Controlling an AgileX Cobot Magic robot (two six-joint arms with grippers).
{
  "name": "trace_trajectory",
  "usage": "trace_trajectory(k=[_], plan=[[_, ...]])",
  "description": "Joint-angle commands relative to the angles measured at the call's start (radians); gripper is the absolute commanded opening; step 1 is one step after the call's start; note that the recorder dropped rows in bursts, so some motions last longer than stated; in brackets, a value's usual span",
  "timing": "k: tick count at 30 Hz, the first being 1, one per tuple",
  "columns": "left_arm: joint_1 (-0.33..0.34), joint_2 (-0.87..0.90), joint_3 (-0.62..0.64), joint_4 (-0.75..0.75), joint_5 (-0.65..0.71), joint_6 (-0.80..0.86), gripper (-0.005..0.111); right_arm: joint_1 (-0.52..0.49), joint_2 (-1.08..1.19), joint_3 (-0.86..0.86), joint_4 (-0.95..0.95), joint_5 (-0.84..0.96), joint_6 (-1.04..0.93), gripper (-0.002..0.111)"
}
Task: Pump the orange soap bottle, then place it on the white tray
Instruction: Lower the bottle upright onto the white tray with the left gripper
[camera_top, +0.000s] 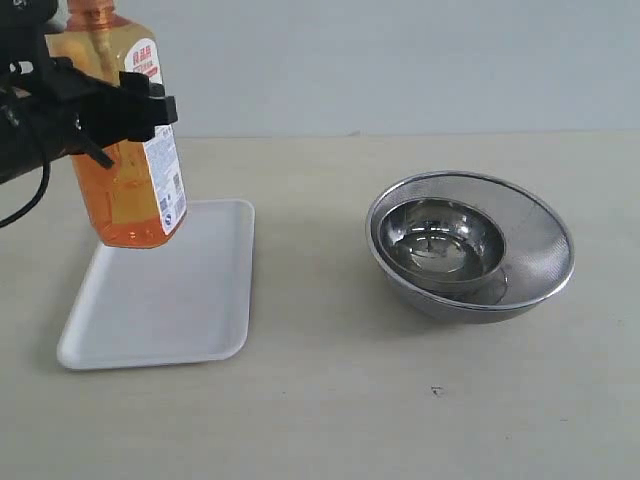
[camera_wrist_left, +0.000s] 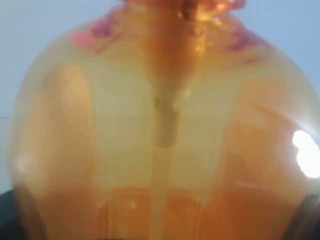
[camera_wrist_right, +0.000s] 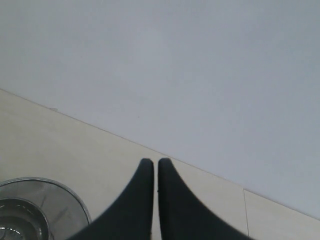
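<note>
Tray (camera_top: 150, 320) lies near left on the table (camera_top: 350, 400), with the bottle (camera_top: 130, 210) upright over its far left part, slightly tilted; can't tell whether the base touches. Left gripper (camera_top: 125, 110) is clamped across the bottle's upper body, below the pump, and its wrist view is filled with orange plastic. Mesh bowl (camera_top: 540, 240) sits well right of the tray with a steel bowl (camera_top: 445, 240) inside; right gripper (camera_wrist_right: 156, 172) has fingers together, nothing between them.
</note>
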Motion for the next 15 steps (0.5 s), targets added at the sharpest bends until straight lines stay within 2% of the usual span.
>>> trace_trajectory(k=[1, 3, 10, 15], plan=[[0.001, -0.024, 0.063, 0.18, -0.152, -0.183, 0.005, -0.001, -0.008, 0.0, -0.004, -0.006, -0.003, 0.0], [0.001, -0.024, 0.089, 0.237, -0.183, -0.226, 0.005, -0.001, -0.008, 0.0, -0.004, -0.006, -0.003, 0.0], [0.001, -0.024, 0.163, 0.354, -0.281, -0.226, 0.005, -0.001, -0.008, 0.0, -0.004, -0.006, -0.003, 0.0], [0.001, -0.024, 0.175, 0.363, -0.271, -0.226, 0.005, -0.001, -0.008, 0.0, -0.004, -0.006, -0.002, 0.0]])
